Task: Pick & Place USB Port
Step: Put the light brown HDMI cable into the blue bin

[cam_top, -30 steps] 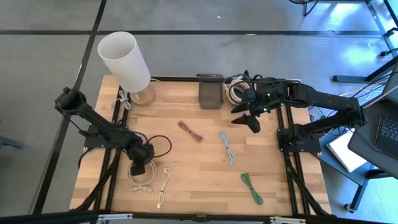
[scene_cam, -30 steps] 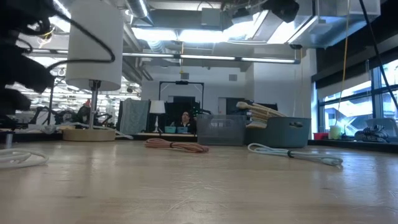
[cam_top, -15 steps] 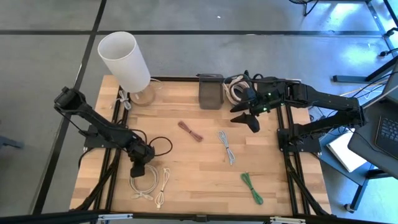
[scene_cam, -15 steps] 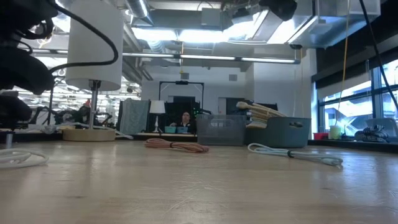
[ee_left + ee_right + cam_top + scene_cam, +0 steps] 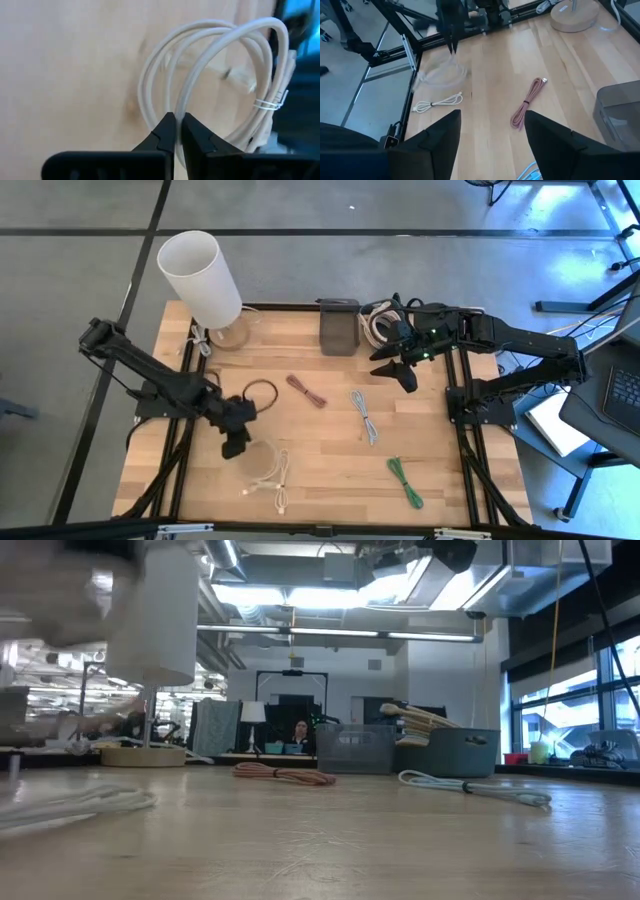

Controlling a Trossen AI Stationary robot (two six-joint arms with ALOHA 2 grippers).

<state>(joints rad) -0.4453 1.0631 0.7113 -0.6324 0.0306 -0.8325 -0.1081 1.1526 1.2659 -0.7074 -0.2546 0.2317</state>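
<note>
1. Cable: the white coiled cable (image 5: 262, 468) hangs from the left gripper over the front-left of the table (image 5: 330, 480), with a second small white cable (image 5: 281, 492) beside it.
2. Left gripper's jaws are pressed together on one strand of the coil, as the left wrist view shows (image 5: 176, 131); the loops (image 5: 215, 65) fan out beyond the fingertips.
3. Handling, as I judge it: light and limp, so the coil will sag and swing while lifted; the smooth jacket may slip through a thin pinch.
4. Best hold is probably near the tie (image 5: 270, 102) that binds the loops, where strands bunch together.
5. Right gripper (image 5: 396, 367) hovers near the grey bin (image 5: 339, 330), jaws spread, holding nothing.
</note>
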